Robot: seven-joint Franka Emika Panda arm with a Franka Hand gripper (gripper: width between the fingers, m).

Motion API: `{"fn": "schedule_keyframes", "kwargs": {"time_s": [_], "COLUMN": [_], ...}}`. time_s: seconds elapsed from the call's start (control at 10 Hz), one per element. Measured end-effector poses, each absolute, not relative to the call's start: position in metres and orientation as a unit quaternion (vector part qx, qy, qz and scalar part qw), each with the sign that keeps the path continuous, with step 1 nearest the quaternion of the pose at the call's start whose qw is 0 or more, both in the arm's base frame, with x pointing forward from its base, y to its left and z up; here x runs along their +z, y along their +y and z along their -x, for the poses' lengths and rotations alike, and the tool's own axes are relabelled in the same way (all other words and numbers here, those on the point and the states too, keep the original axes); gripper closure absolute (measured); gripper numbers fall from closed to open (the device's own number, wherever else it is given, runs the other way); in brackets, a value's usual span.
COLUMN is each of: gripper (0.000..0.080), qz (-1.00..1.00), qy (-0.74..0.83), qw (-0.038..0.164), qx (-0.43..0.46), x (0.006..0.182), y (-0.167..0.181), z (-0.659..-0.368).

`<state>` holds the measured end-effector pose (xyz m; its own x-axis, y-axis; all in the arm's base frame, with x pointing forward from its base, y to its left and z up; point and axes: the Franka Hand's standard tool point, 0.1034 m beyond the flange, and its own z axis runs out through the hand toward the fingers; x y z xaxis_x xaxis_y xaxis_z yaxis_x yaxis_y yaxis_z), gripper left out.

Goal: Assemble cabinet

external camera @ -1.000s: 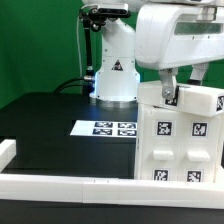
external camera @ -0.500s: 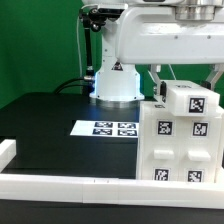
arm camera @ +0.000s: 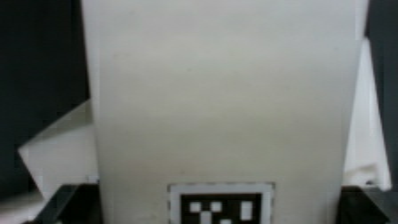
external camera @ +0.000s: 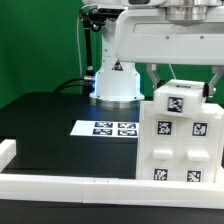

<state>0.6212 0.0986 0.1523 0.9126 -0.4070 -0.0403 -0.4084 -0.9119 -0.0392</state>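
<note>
The white cabinet body [external camera: 180, 150] stands at the exterior view's right, with several black-and-white tags on its front. My gripper [external camera: 182, 82] hangs over its top and is shut on a white tagged block [external camera: 181, 101], which it holds against the body's upper edge. In the wrist view the block [arm camera: 214, 90] fills most of the frame, its tag [arm camera: 222, 205] sits between my dark fingers [arm camera: 63, 203], and my gripper [arm camera: 217, 208] grips it on both sides. Whether the block rests on the body is hidden.
The marker board [external camera: 112, 128] lies flat on the black table [external camera: 50, 120] in the middle. A long low white rail [external camera: 70, 186] runs along the front edge, with a short piece [external camera: 6, 150] at the exterior view's left. The robot base [external camera: 115, 80] stands behind.
The gripper has turned in place over the cabinet. The held block has turned from tilted to level.
</note>
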Motion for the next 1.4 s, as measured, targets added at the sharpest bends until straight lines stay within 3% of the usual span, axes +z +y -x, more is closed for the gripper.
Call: {"fn": "schedule_keyframes", "kwargs": {"time_s": [0.3,0.7,1.1,1.4], "gripper": [0.0246,0.0246,0.0246,0.0246], "qz": [0.907,0.844,0.684,0.669], "qy": [0.418,0.532,0.723,0.738], "qw": [0.059,0.059,0.079,0.081], "qx": [0.007,0.015,0.047,0.046], "x": [0.1524,0.1521,0.1528,0.1533], "y": [0.0992,0.0994,0.0991,0.0997], "z": [-0.6234,-0.6234,-0.6245,-0.6259]}}
